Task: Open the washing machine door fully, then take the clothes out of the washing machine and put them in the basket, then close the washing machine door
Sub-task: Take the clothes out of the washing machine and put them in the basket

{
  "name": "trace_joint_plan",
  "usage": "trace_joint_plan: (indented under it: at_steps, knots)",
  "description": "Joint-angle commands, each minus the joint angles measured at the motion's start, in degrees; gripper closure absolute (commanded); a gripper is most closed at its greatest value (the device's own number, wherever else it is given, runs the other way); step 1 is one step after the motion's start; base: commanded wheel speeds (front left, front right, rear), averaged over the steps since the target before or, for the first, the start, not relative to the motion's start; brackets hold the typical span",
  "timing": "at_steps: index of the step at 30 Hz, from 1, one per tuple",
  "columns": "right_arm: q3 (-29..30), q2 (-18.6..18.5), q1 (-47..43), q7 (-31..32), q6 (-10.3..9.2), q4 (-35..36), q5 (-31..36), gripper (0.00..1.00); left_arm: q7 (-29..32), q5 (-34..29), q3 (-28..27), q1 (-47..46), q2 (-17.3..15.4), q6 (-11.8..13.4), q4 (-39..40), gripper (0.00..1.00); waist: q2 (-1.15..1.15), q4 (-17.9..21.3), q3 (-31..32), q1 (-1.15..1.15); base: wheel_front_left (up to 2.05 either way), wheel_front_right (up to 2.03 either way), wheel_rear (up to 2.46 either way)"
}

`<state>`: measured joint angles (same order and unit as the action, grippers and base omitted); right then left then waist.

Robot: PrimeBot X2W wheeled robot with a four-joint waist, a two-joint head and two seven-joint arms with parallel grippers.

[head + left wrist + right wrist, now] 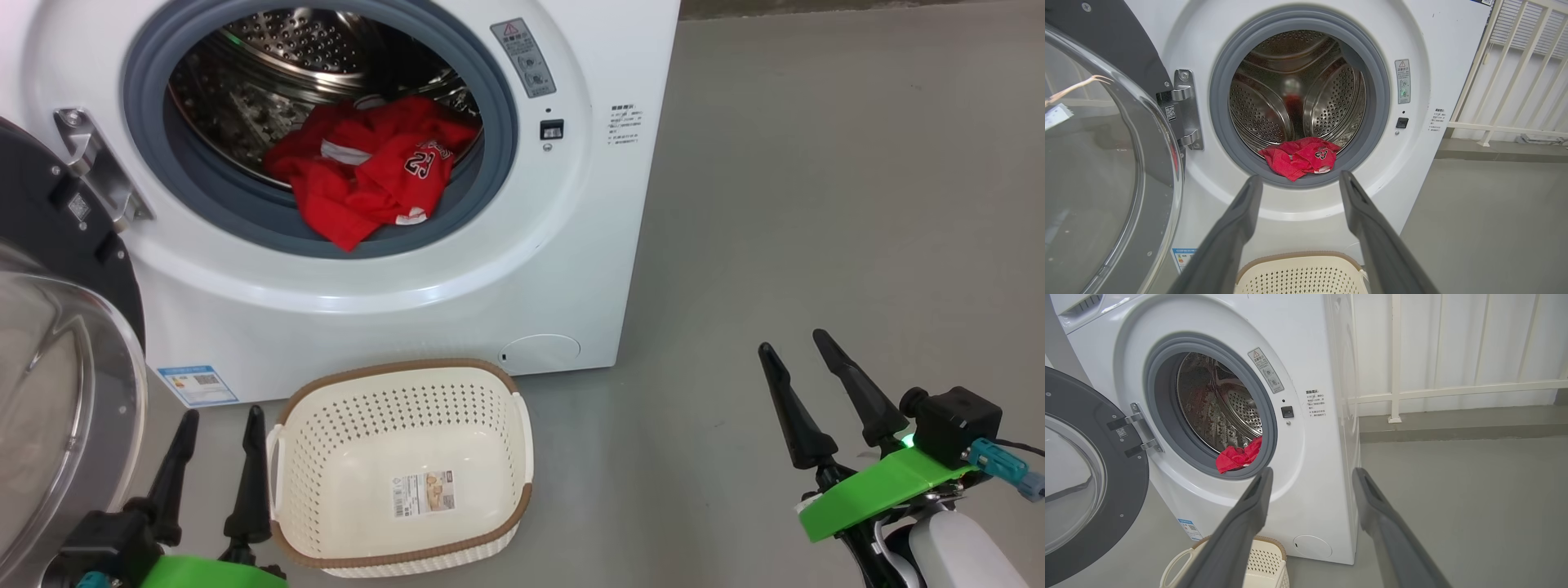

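One washing machine door stands beside left tool.

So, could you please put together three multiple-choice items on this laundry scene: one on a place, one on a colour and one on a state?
1. Where does the basket stand?
A. On the floor, right in front of the washing machine
B. On top of the machine
C. Inside the drum

2. What colour are the clothes?
A. Blue
B. Red
C. Green

3. How does the door stand?
A. Shut over the opening
B. Swung open on its hinge
C. Taken off and laid flat

Answers:
1. A, as the head view shows it on the grey floor just below the round opening.
2. B, as the bundle lying at the front of the opening is bright red, with dark numerals on it.
3. B, as the door hangs to the side and leaves the opening bare.
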<state>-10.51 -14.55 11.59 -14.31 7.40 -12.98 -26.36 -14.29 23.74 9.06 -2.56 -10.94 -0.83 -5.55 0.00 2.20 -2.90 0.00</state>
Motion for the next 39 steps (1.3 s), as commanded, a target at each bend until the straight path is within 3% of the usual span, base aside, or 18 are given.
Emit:
trace_joint_plan:
  at_steps: [1,26,39]
  knots:
    - [-1.0,-0.2,0.9,-0.7,0.09,1.3,0.9,0.0,-0.7,-0.8,-2.6,-0.8,-0.9,-0.5,1.0,0.0,0.0,0.0,0.0,0.0,0.0,0.0,0.0]
    - [-1.0,-0.1,0.7,-0.7,0.09,1.2,0.7,0.0,-0.7,-3.4,-4.7,-0.7,0.8,-2.5,1.1,0.0,0.0,-0.7,0.2,0.0,0.02,-0.02,0.0]
    - [-1.5,-0.3,0.6,-0.7,0.09,1.0,0.6,0.0,-0.7,-3.9,-5.0,-0.5,1.1,-3.2,0.7,0.0,0.0,-0.9,0.6,0.0,1.14,-1.14,0.0]
